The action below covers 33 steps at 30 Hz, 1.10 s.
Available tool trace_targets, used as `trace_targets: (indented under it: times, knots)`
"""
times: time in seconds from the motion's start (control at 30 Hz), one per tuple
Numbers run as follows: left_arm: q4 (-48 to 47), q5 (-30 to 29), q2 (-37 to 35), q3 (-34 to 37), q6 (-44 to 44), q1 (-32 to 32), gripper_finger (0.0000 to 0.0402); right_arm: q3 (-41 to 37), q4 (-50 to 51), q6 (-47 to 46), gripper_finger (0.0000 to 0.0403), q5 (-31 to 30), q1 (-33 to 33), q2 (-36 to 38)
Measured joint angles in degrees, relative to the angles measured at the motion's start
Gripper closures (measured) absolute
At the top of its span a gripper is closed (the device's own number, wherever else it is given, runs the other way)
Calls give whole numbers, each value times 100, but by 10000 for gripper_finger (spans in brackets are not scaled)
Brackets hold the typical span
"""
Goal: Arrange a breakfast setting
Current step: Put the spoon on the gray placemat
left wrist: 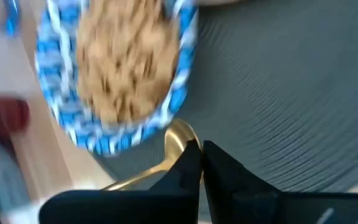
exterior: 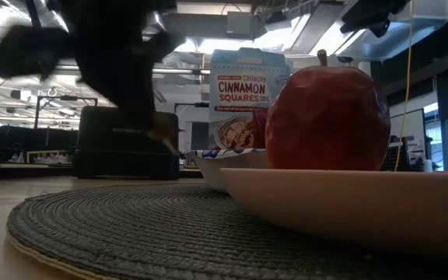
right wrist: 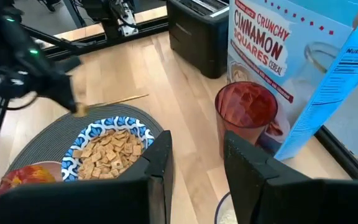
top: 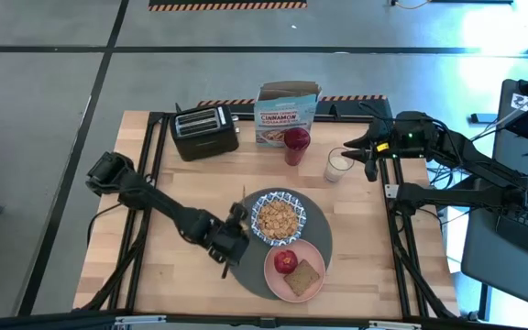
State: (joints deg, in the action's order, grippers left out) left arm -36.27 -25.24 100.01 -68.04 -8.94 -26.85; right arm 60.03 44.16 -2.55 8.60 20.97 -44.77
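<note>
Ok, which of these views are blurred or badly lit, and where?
Left wrist view: bowl and mat smeared, only the left gripper, shut on the gold spoon, is sharp. Low view: the arm is a dark backlit blur, while the apple is in focus. High view: sharp, but washed out by glare at the right. Right wrist view: mostly sharp, but the left arm at upper left is blurred.
</note>
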Motion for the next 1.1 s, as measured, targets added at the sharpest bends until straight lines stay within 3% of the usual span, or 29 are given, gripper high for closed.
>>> trace_targets:
  times: [0.17,0.43,0.67,1.1]
  knots:
    - [418,288,2,457,119,323,401,0,21,-4,309,-77,1,0]
    - [1052,349,2,574,82,450,401,0,20,-4,309,-161,2,0]
    - [1073,996,138,575,64,375,401,0,48,0,309,-247,7,0]
    - [1288,1244,283,574,66,295,401,0,144,-2,309,-287,6,0]
